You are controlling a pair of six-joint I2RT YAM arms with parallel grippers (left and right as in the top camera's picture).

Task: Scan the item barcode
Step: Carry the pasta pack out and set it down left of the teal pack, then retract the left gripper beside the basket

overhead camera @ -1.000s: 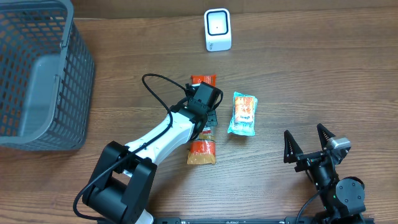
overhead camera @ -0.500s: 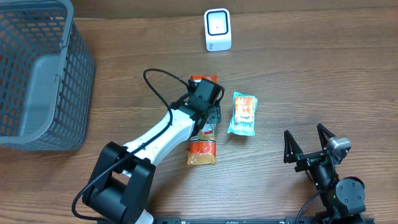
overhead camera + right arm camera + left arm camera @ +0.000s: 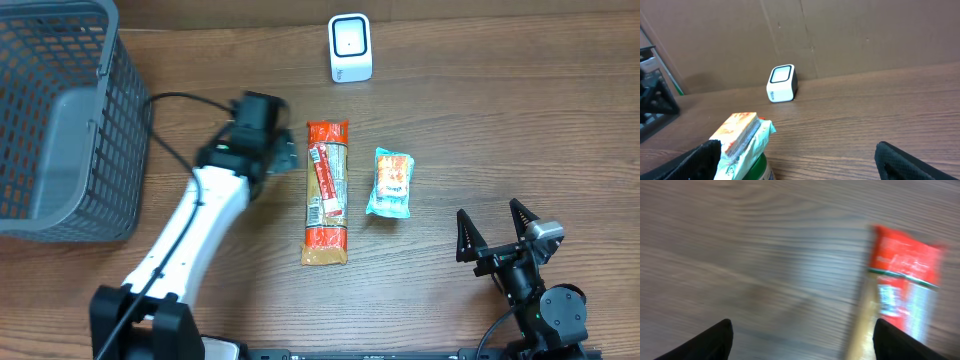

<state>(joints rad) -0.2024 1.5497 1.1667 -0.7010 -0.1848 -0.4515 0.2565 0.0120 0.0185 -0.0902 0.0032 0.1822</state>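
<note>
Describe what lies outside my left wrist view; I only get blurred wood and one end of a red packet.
Observer: Your left pincer is open and empty, between the long red packet and a grey basket.
Operator: Locate the scanner.
Observer: The white scanner stands upright beyond the packet's far end.
Operator: List other items.
Observer: One smaller teal-and-orange packet lies just right of the red one, not touching it.
</note>
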